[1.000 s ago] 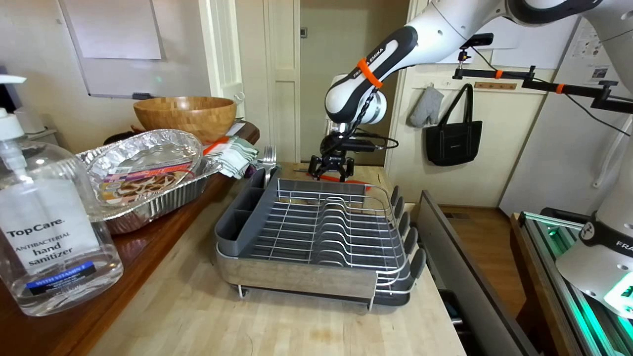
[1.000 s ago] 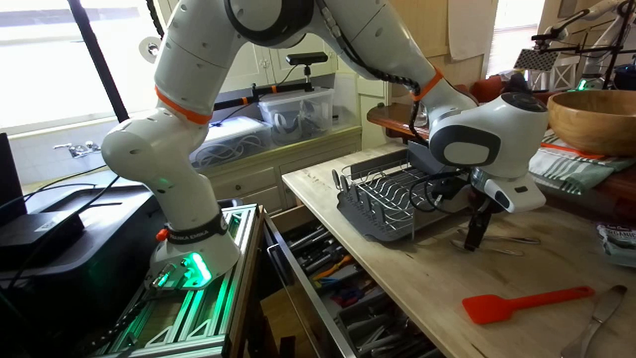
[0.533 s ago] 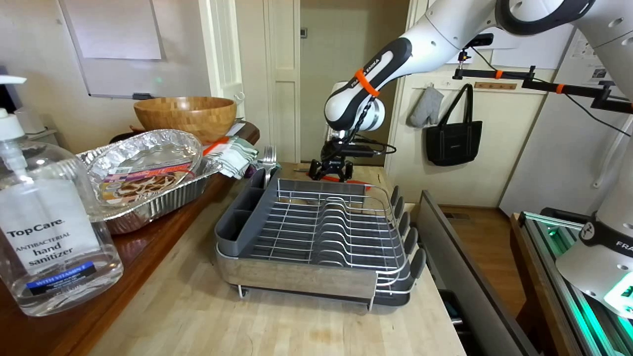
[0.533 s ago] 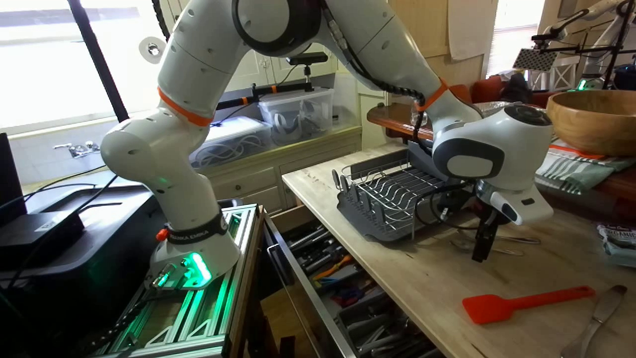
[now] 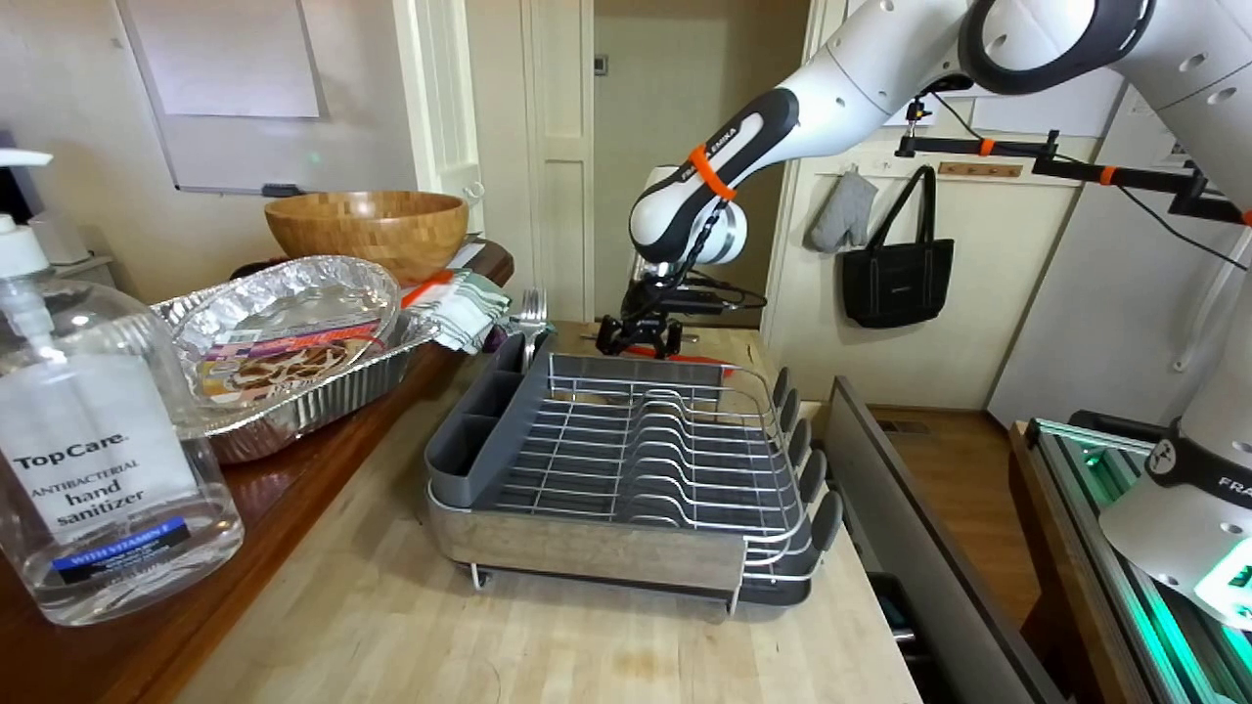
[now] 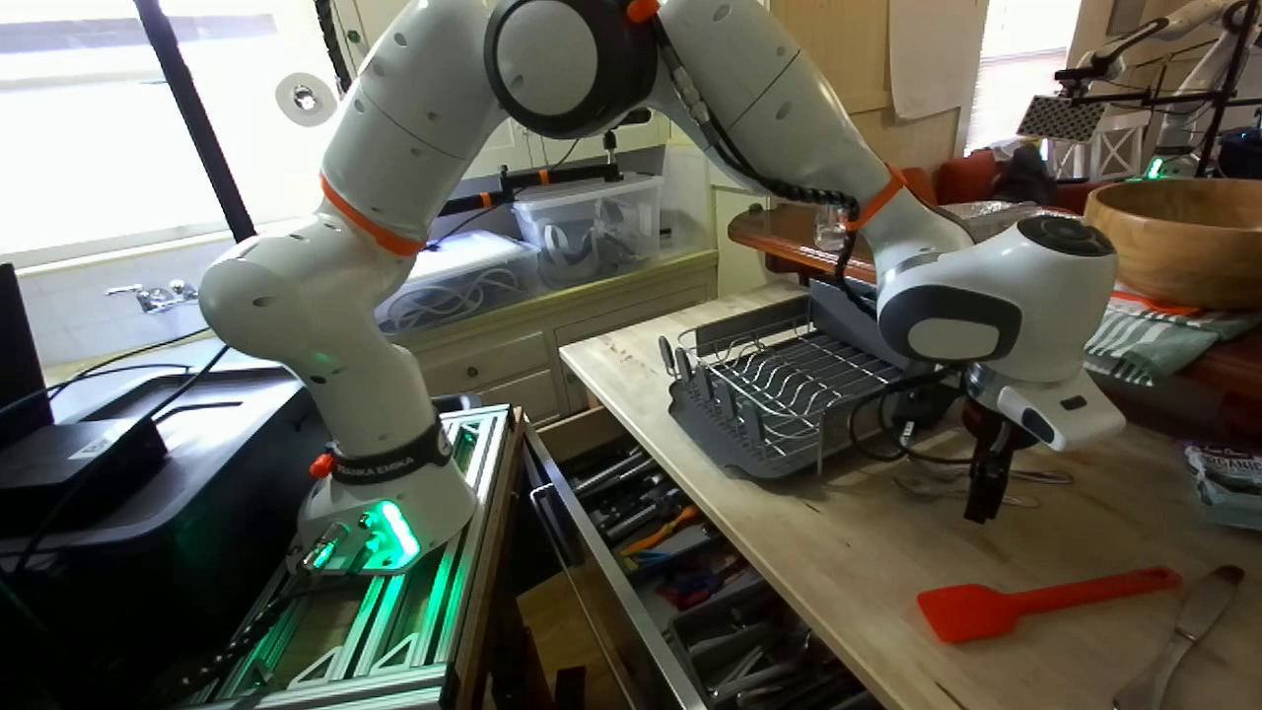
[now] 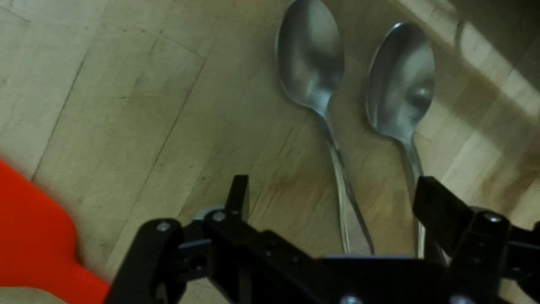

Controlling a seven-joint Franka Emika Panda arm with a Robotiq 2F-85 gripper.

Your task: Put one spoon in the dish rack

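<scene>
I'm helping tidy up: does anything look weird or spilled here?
I see no spill. The long grey-fronted drawer under the pale wooden table looks odd: it's pulled open, and drawers usually stay shut.

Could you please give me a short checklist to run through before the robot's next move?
1. Gripper open: ok, its jaws stand apart.
2. One spoon with its handle between the jaws, in the wrist view: ok.
3. Second spoon outside the jaws: not ok, a jaw partly hides its handle there.
4. Jaw height relative to the spoons: cannot tell.
5. Red spatula outside the jaws: ok.
6. Dish rack upright on the table: ok.
</scene>
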